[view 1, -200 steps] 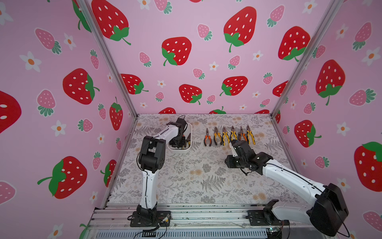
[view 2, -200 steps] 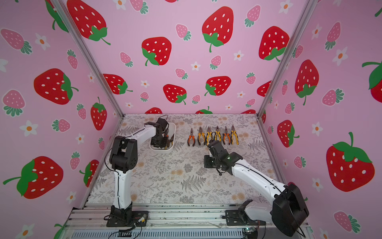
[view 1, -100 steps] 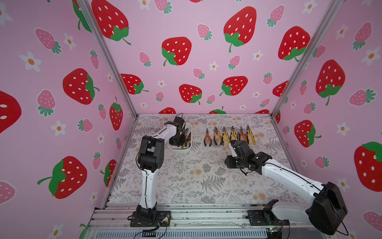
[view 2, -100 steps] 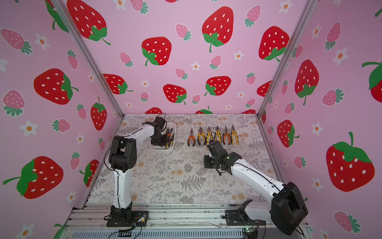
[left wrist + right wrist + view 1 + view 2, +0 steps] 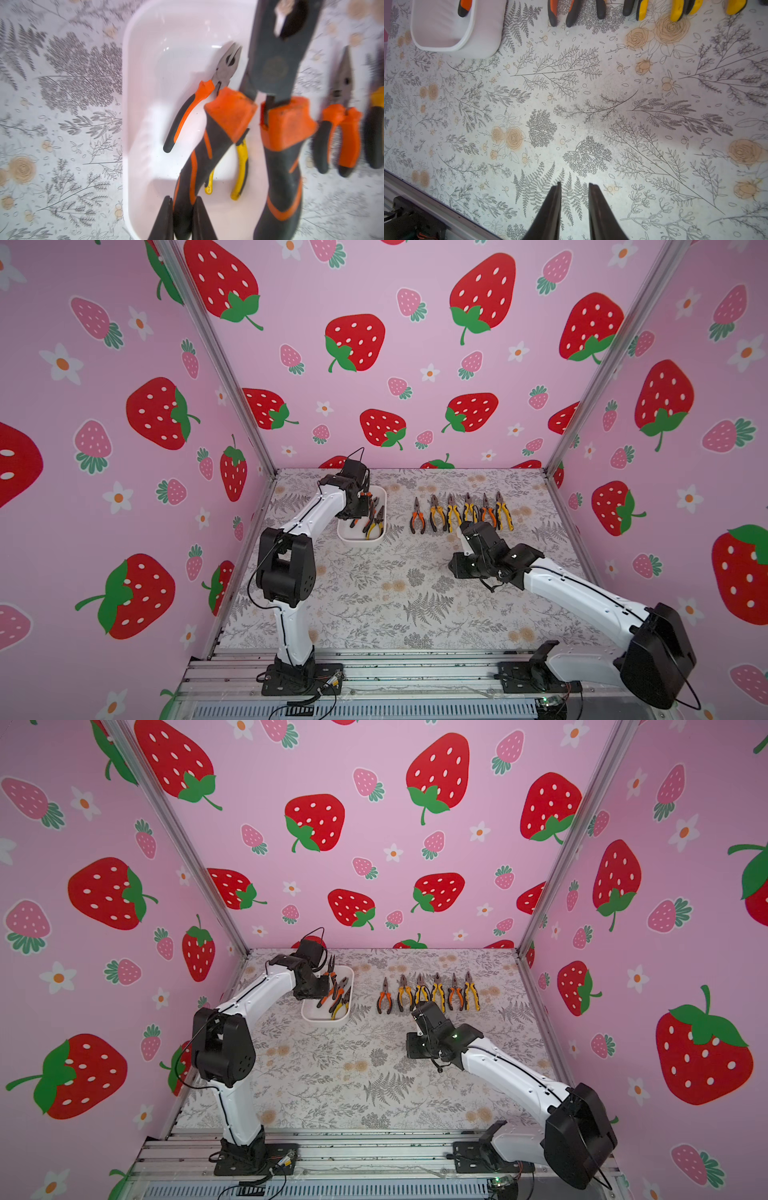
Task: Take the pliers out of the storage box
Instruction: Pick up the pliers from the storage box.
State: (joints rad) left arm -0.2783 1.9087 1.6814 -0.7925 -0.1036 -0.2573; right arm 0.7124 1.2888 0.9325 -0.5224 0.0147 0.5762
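Orange-and-black pliers [image 5: 268, 62] hung clamped by 1 handle in the left gripper [image 5: 182, 207] above the white storage box [image 5: 166, 52], seemingly bound for the row of 6 [image 5: 461, 512] on the worktop [image 5: 591, 104], while 2 pairs [image 5: 226, 68] lay inside and the right gripper [image 5: 574, 187] hovered empty, slightly apart.

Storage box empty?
No: in the left wrist view an orange-handled pair and a yellow-handled pair lie in the storage box.

Floral-print counter [image 5: 374, 593], pink strawberry walls [image 5: 374, 302] all round, silver corner posts [image 5: 216, 356], metal rail [image 5: 415, 668] up front
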